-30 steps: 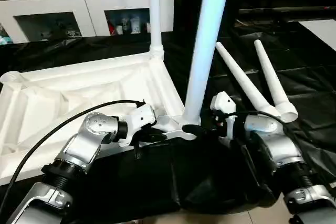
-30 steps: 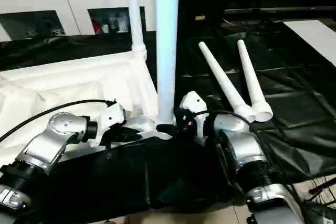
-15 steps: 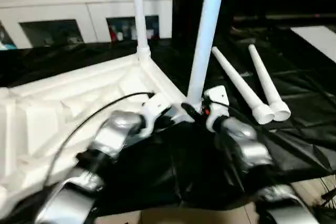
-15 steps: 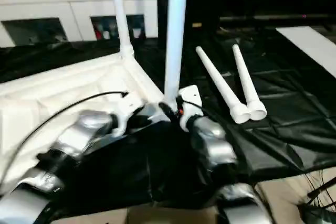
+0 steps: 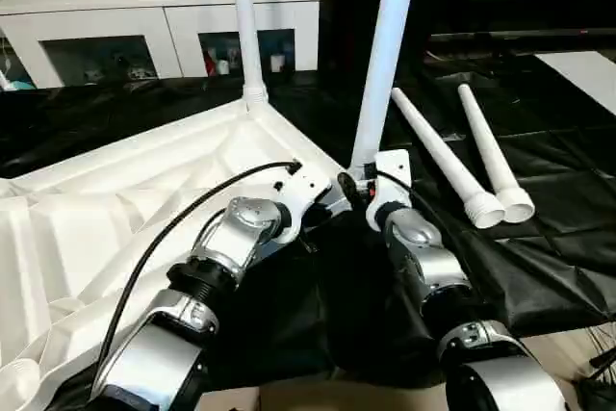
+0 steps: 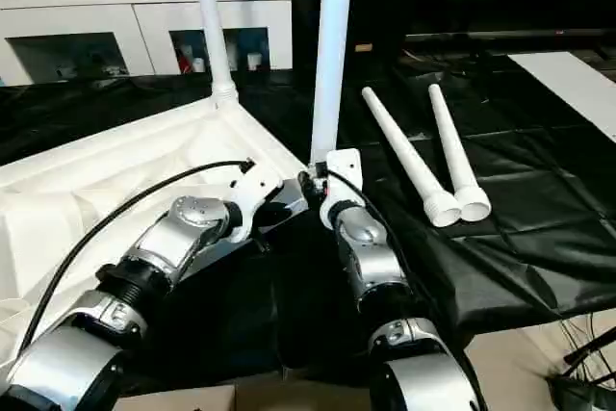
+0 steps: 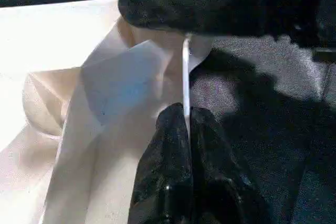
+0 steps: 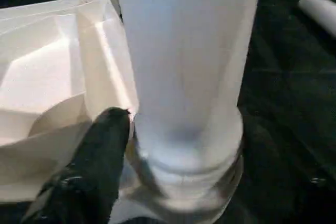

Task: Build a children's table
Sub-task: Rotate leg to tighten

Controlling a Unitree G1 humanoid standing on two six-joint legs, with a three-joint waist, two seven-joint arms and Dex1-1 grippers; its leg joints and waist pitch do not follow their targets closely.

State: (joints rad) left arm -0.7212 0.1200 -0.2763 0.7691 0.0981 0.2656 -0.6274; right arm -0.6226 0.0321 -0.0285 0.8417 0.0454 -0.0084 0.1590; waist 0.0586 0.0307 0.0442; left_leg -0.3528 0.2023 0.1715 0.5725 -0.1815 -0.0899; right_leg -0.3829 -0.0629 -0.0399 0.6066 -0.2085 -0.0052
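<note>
The children's table lies upside down: its white rimmed top [image 5: 125, 199] rests on the black sheet at the left. One leg [image 5: 243, 26] stands upright in the far corner socket and another [image 5: 385, 55] in the near corner socket. Two loose legs [image 5: 438, 156] [image 5: 493, 151] lie side by side to the right. My left gripper [image 7: 185, 116] is shut on the top's thin rim just beside the near socket. My right gripper [image 5: 358, 185] sits at the base of the near upright leg [image 8: 184, 77], right against its ribbed collar.
A white cabinet with glass doors [image 5: 154, 7] stands behind the table. The black sheet [image 5: 549, 238] covers the big table, whose front edge runs close below my forearms. A black cable [image 5: 183, 218] arcs over my left forearm. A white panel [image 5: 587, 64] lies far right.
The table has shifted and turned; the camera barely moved. Both grippers stay at the near corner socket. My right wrist now sits closer in, on the near right side of the leg's base.
</note>
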